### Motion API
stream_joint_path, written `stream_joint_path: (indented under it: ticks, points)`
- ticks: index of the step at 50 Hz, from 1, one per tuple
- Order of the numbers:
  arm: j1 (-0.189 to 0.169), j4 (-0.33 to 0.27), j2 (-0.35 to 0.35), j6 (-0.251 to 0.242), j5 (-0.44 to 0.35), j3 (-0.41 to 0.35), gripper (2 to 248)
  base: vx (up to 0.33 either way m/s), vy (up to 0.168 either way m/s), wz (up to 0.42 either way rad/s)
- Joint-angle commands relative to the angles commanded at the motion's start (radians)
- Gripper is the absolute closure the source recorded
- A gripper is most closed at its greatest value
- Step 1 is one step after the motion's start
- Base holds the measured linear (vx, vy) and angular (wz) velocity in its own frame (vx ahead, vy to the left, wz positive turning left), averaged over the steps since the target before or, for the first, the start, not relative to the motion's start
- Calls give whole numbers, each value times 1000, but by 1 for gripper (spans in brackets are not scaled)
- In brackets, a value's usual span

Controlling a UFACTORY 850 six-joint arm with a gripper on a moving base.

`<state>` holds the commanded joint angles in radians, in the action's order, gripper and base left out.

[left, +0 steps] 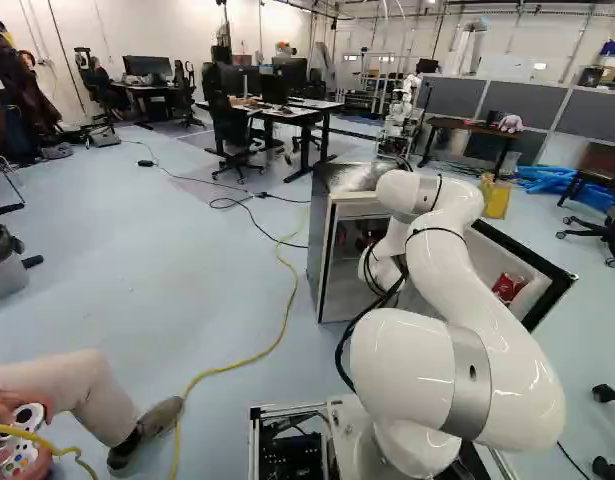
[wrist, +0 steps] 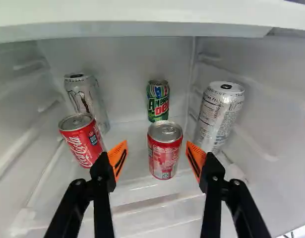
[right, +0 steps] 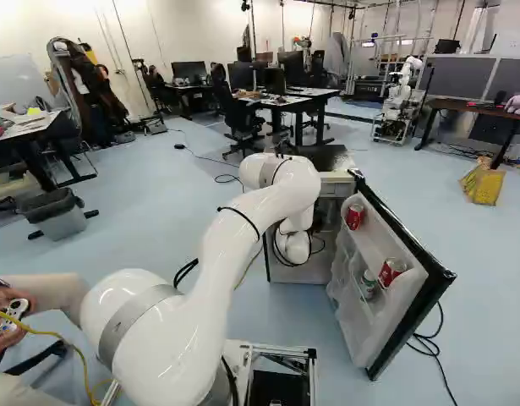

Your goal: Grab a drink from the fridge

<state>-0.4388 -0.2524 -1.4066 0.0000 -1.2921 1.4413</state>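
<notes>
Soda can [wrist: 165, 157], red with a bare metal lid, stands upright in the wrist view on a pale, smooth shelf [wrist: 135, 191] inside the fridge [wrist: 115, 74], in line with the gap between the fingers of the gripper [wrist: 156, 144]. The black fingers stand apart, their orange pads [wrist: 118, 157] angular, with a strip of shelf showing on either side of the can. Behind it is a green-and-red can [wrist: 158, 101]; near one side wall stands a tall silver can [wrist: 219, 116], and towards the other a second red can [wrist: 83, 140] before a silver can [wrist: 87, 99]. In the left base view, the arm [left: 467, 290], rounded, glossy and white, reaches into the open fridge over a pale blue floor [left: 177, 240]; a yellow cable [left: 287, 300] runs near the fridge's side, with bare floor beyond. In the right base view, the black-edged door [right: 403, 224] hangs wide open, its moulded white racks [right: 361, 313] holding cans [right: 391, 271], with open floor on its outer side.
</notes>
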Motion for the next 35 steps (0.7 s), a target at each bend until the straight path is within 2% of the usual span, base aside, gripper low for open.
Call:
stream_joint_path:
  ticks: [15, 35]
  points:
    - [1, 0, -2, 0, 0, 4, 75, 0, 0, 0]
    - [7, 0, -25, 0, 0, 47, 75, 0, 0, 0]
